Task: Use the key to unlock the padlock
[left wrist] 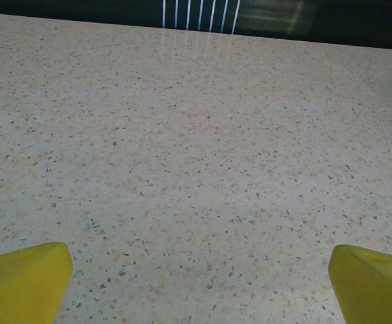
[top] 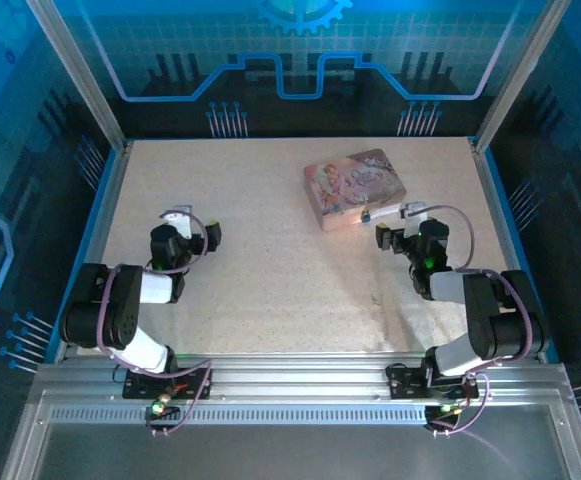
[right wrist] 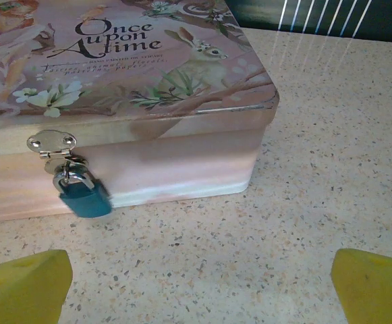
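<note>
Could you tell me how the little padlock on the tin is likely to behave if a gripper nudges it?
The padlock hangs by its shackle from the hasp on the tin, so it would probably swing rather than stay put. Its small, smooth body looks slippery to pinch. The tin, likely thin metal, may slide too.

The padlock [right wrist: 84,196] hangs from the hasp [right wrist: 51,143] fronting the tin box [right wrist: 148,101], which rests just right of centre toward the back of the table [right wrist: 317,169].
</note>
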{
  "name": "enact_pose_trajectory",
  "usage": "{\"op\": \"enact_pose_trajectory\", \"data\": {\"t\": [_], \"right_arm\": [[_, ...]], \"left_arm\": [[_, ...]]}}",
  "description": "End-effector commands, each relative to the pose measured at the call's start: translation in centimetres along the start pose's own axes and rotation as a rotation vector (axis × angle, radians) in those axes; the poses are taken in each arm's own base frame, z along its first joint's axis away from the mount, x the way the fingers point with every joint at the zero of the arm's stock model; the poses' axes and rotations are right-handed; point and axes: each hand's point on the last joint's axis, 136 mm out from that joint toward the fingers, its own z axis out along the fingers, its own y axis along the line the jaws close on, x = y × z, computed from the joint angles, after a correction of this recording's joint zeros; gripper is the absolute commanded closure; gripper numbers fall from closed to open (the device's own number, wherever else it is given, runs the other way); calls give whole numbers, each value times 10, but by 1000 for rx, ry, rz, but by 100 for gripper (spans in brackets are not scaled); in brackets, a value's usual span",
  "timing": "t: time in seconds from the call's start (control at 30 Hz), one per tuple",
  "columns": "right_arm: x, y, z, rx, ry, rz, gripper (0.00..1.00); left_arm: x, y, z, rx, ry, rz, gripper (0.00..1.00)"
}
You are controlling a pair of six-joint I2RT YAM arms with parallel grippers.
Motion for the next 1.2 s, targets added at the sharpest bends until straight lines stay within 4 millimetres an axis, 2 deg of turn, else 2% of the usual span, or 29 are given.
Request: {"op": "enact_pose_trajectory", "data": {"t": [0.0, 0.97, 1.17], "right_arm": [[-6, 4, 3, -19, -12, -13, 0], [-6, 4, 3, -20, -12, -12, 0], [-6, 4, 3, -19, -12, -12, 0]], "left_arm": [[-9, -6, 1, 27, -19, 20, 1], [-8, -7, 1, 25, -18, 25, 1], [-8, -3, 1, 1, -19, 18, 1]]}}
